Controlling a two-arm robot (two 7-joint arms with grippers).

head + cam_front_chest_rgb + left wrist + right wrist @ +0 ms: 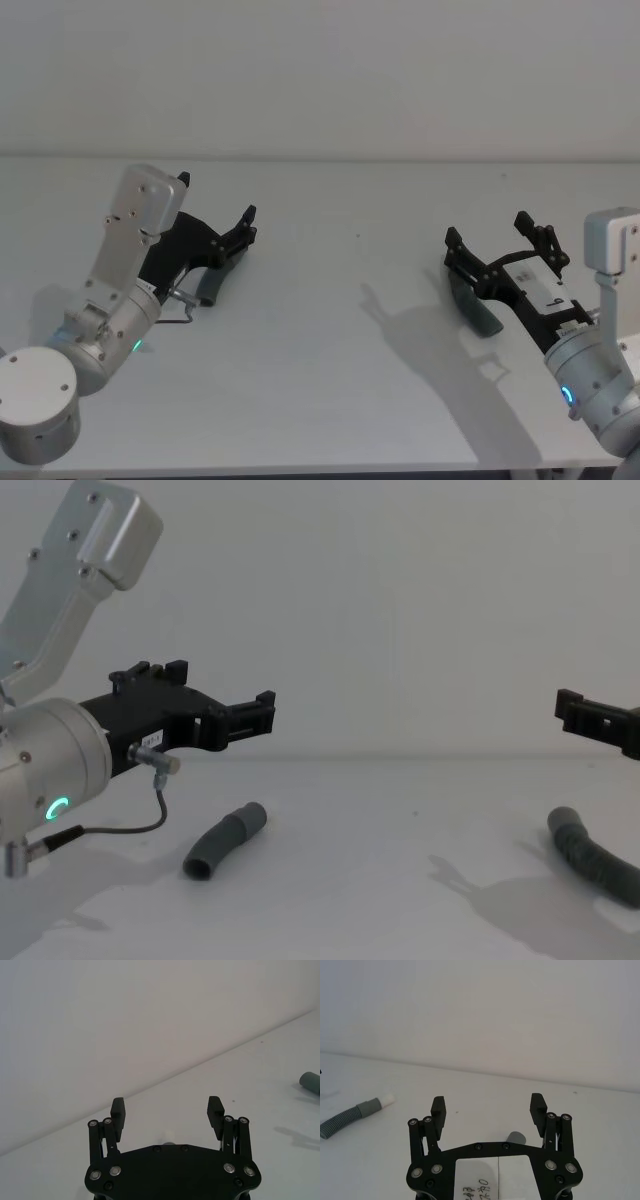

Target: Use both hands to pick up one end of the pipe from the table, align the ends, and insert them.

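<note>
**Left pincer** point(167, 1111): the fingers are spread wide and nothing lies between the pads point(118, 1108). The pincer hangs above the desk point(330, 400), clear of the surface and pointing away from the robot's body. The silver wrist behind it carries a lit green ring light point(57, 807). A thin grey cable point(160, 798) drops from a small plug under the pincer body and loops back toward the wrist.

**Short hose piece** point(222, 842): it lies flat on the desk beneath the left pincer, apart from it, with no finger touching it. It is dark grey, ribbed and gently curved. Its smooth cuff point(368, 1107) is the end farther out, below and ahead of the left fingertips. In the right wrist view the cuff ends in a narrower whitish tip point(387, 1099), on the side toward the right pincer.

**Right pincer** point(489, 1110): the fingers are spread wide and hold nothing. It is held above the desk, well apart from the left pincer. A blue light point(569, 396) glows on its wrist.

**Longer hose piece** point(592, 858): it rests on the desk beneath the right pincer and is not gripped. Its wider socket cuff point(516, 1137) lies below the pincer, in line with the gap between the two fingers.

**Ends**: the whitish tip and the socket cuff are well apart and unjoined, each under its own pincer.
</note>
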